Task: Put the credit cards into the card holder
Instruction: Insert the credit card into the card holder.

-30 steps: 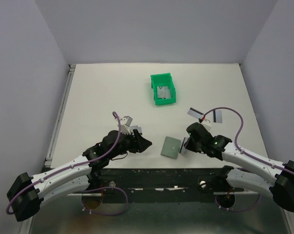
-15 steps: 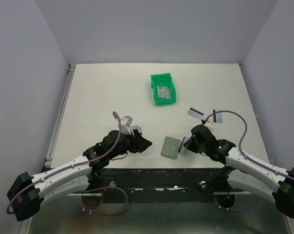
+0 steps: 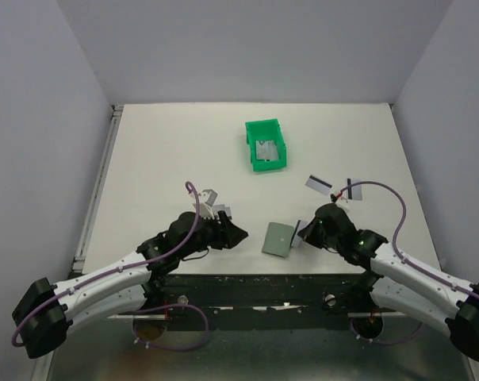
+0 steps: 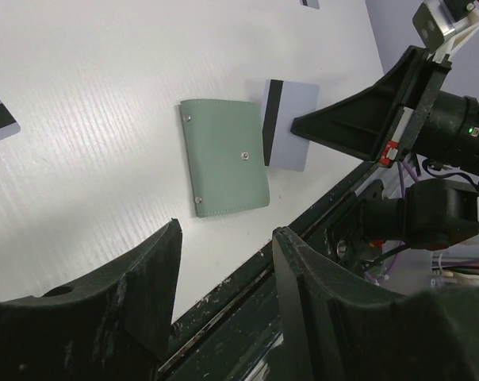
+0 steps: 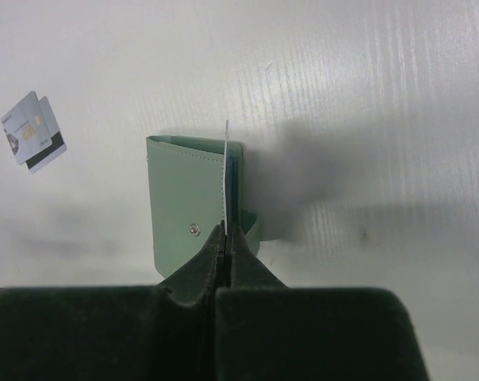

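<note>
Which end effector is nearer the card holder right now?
Right. The right end effector, shut on a credit card, holds it at the card holder's right edge. The left end effector is open, off the holder's left side, clearly apart.

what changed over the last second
The right gripper, shut on a card, swung its wrist slightly right, keeping the card at the holder's right edge. Nothing was taken or let go. The left gripper, holder, bin and loose cards stayed put.
</note>
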Action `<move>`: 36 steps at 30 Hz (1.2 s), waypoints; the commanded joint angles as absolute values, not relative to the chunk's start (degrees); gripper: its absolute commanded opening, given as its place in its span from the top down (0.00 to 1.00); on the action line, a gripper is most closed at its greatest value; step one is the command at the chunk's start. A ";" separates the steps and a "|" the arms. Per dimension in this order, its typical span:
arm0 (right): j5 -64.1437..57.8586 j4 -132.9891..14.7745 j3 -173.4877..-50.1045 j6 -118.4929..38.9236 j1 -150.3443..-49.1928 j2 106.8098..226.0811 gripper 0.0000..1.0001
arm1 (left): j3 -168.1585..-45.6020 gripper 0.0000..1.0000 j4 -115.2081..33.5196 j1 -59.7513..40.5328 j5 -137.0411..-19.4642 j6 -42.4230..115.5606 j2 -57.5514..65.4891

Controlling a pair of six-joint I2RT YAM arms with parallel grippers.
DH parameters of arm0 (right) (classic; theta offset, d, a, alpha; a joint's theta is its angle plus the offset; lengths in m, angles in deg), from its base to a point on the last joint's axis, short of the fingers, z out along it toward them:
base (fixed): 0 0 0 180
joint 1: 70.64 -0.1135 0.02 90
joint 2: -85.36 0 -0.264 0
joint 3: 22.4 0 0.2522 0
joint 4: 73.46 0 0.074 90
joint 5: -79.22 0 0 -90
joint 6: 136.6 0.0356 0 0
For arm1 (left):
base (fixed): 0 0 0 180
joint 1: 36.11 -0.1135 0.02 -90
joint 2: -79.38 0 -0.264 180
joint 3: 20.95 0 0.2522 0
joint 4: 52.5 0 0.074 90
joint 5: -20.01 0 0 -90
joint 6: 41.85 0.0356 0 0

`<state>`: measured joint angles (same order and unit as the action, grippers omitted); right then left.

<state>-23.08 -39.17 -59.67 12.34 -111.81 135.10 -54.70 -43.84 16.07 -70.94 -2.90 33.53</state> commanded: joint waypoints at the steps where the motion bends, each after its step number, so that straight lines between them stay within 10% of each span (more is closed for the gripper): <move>1: -22.47 -41.42 -58.57 12.55 -111.42 133.18 1.00 | -54.13 0.40 -45.60 15.83 -72.19 -3.18 32.71; 36: 0.29 -68.32 -64.99 4.82 -111.42 153.04 1.00 | -52.29 0.49 -42.26 15.83 -70.43 -3.09 36.13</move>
<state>-3.69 -64.89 -62.73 6.24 -111.77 152.28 -52.91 -43.56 16.07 -70.99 -3.49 35.37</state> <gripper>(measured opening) 0.012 0.537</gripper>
